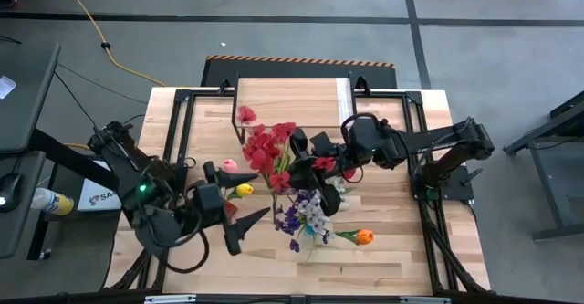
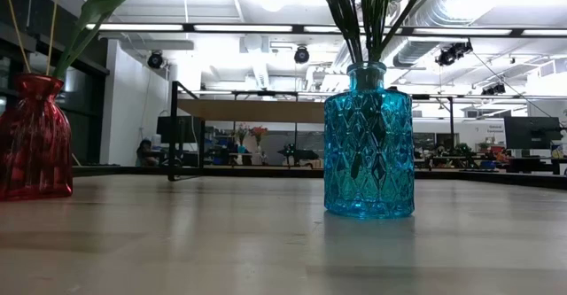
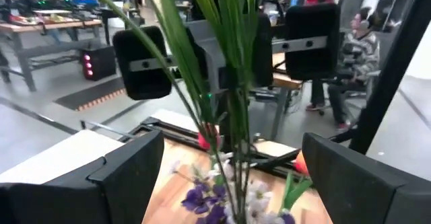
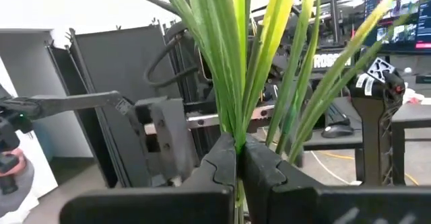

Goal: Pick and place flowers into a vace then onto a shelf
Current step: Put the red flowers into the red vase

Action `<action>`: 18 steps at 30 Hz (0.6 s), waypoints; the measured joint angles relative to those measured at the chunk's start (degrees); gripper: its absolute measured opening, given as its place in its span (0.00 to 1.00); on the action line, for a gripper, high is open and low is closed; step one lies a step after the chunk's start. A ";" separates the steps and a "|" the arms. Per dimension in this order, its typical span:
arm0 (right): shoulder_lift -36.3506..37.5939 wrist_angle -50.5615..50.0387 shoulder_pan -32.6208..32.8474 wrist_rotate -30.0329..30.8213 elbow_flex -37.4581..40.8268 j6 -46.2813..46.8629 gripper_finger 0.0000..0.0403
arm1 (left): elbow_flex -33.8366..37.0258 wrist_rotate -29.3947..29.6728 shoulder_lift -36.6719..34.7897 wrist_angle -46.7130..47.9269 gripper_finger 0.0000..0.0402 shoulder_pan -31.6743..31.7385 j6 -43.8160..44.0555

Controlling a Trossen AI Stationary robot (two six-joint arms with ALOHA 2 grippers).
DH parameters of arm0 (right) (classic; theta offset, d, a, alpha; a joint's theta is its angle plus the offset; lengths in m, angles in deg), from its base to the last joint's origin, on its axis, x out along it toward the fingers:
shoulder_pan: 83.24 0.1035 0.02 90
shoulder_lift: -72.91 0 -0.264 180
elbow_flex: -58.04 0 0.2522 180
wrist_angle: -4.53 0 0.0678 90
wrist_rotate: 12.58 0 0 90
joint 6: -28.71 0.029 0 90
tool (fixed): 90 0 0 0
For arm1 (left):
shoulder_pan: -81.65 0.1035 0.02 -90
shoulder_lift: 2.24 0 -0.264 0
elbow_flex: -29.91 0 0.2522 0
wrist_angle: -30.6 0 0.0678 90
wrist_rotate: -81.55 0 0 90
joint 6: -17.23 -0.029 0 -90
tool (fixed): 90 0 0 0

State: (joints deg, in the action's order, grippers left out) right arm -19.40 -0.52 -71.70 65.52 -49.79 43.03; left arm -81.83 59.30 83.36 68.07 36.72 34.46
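- The flowers (image 1: 274,153), artificial blooms on long green stems, red ones massed above purple and pale sprays, stand bunched near the middle of the light slatted wooden table (image 1: 392,249); the low view shows stems in a faceted blue glass vase (image 2: 368,144).
- The right gripper (image 4: 237,158) has its jaws pinched shut on a sheaf of green stems (image 4: 232,62). If it pulls sideways, I judge the neighbouring stems could drag along or the vase could tip.
- The left gripper (image 3: 225,177) hangs beside the bunch, jaws spread wide and holding nothing, stems rising between its fingers (image 3: 128,177). Closing here could catch leaves rather than one stem.
- An orange tulip (image 1: 364,237) leans out near the sprays.
- A ribbed red glass vase (image 2: 34,135) stands well apart from the blue one.
- The shelf (image 1: 292,101), a low riser with a wooden top, sits beyond the flowers; both arms crowd the path to it.
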 joint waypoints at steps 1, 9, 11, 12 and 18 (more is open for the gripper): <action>-0.02 0.16 -0.10 0.00 0.00 -0.02 0.00 | -0.03 -0.76 0.22 -0.09 0.96 0.60 0.27; -1.08 2.73 -0.31 -0.49 -0.02 -0.28 0.00 | 0.08 -7.54 0.37 0.33 0.96 5.72 1.12; -1.25 2.54 -0.31 -0.68 -0.02 -0.28 0.00 | 0.12 -8.70 0.47 0.51 0.96 6.79 1.14; -1.35 2.54 -0.31 -0.72 -0.02 -0.28 0.00 | 0.12 -8.97 0.47 0.48 0.96 7.08 1.19; -1.38 2.64 -0.31 -1.68 -0.02 -0.26 0.00 | 0.12 -9.92 0.44 0.73 0.86 6.99 1.19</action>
State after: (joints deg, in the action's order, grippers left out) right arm -20.78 2.11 -72.02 63.84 -49.81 42.77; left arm -81.71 49.38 83.80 68.80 43.72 35.65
